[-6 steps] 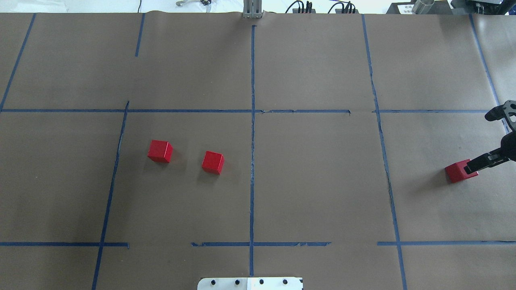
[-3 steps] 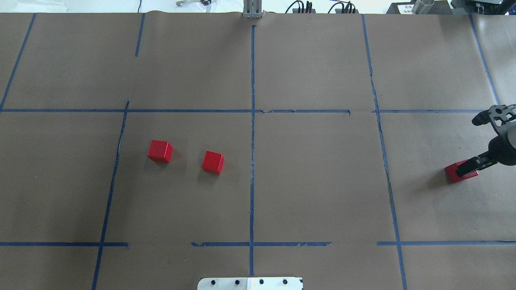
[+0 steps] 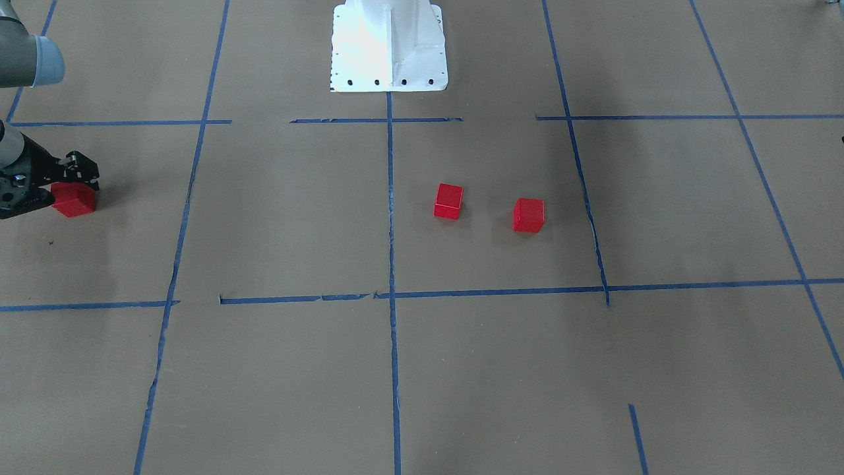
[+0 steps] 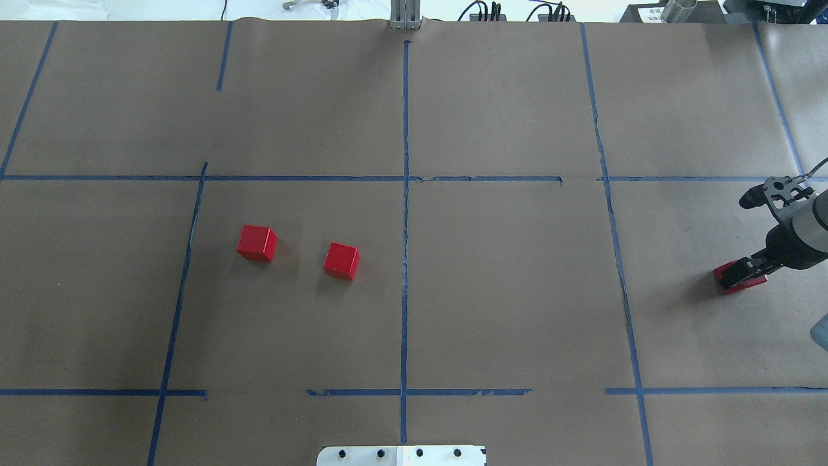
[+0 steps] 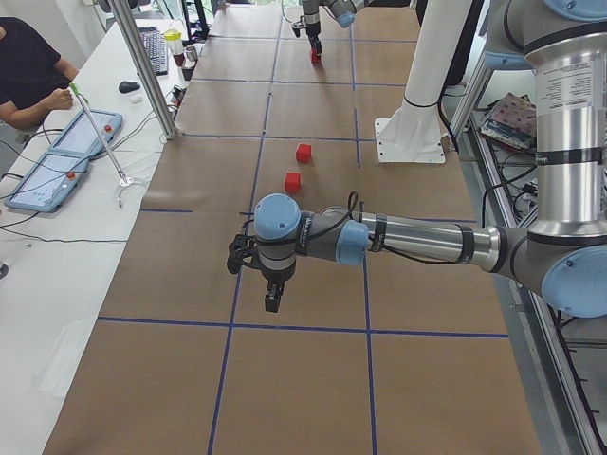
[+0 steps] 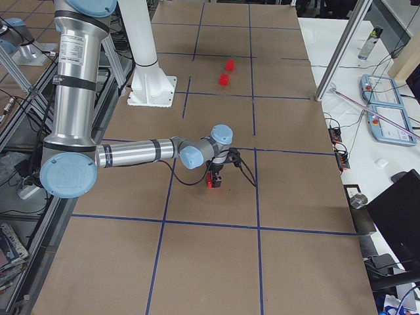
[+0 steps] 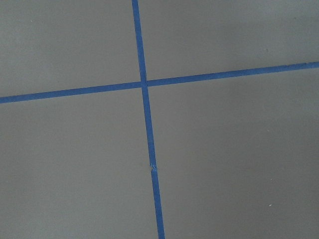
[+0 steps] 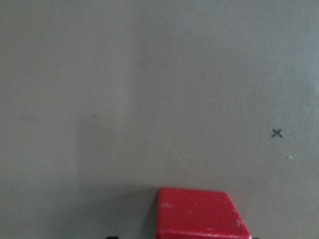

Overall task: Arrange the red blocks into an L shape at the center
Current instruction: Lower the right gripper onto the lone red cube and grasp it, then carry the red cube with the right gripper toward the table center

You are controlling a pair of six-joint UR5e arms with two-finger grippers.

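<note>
**A:** Red blocks (image 4: 341, 260) into an L at the center (image 4: 405, 259). Big things first, please.

**B:** The counter (image 4: 517, 310) is brown paper gridded with blue tape. In the overhead view the white base (image 4: 401, 455) sits at 6 o'clock, and the center's blue line runs from 12 to 6.

**A:** And the arms?

**B:** The left arm (image 5: 408, 237) stretches far out at 9 o'clock. Its left tool (image 5: 273, 296) hangs over bare paper, probably parked clear of the work. I cannot tell whether it is spread or pressed together. The right tool (image 4: 734, 277) is low at 3 o'clock because the stray cube (image 3: 74, 201) lies there. Its fingers flank the cube and look spread, not yet pinching.

**A:** The other two?

**B:** They sit loose at 9 o'clock, near the line and apart from each other. The stray cube is well apart from them, so I judge it is being fetched first.
</note>
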